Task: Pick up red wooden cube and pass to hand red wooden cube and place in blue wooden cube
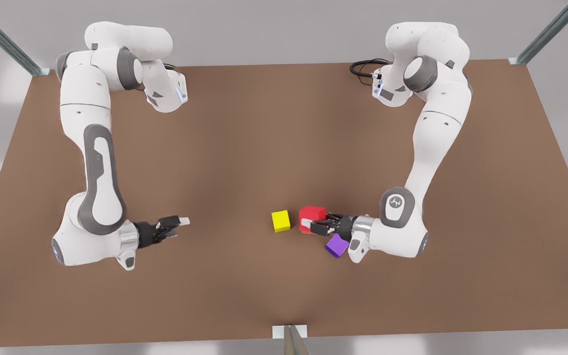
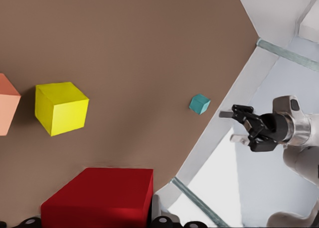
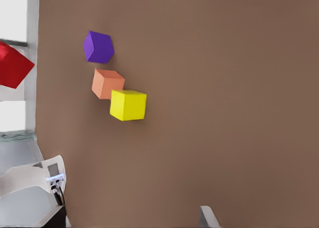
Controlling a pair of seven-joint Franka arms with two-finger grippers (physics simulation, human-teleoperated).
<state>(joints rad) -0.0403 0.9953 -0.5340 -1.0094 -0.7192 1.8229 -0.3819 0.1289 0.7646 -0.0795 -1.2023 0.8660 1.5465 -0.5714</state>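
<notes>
The red wooden cube (image 1: 312, 214) is held above the table by my left gripper (image 1: 314, 223), the one at the front view's right, which is shut on it. The left wrist view has the cube (image 2: 99, 198) very close, between the fingers. The right wrist view catches it (image 3: 12, 66) at the far edge. The blue wooden cube (image 2: 200, 104), small and teal, rests on the table near an edge, a short way from my right gripper (image 2: 233, 124). That gripper (image 1: 178, 224) hovers open at the front view's left, with nothing in it.
A yellow cube (image 1: 280, 221) lies just left of the red one in the front view. A purple cube (image 1: 337, 245) sits under the left wrist. A salmon-orange cube (image 3: 107, 83) stands between the purple cube (image 3: 98, 47) and the yellow cube (image 3: 128, 105).
</notes>
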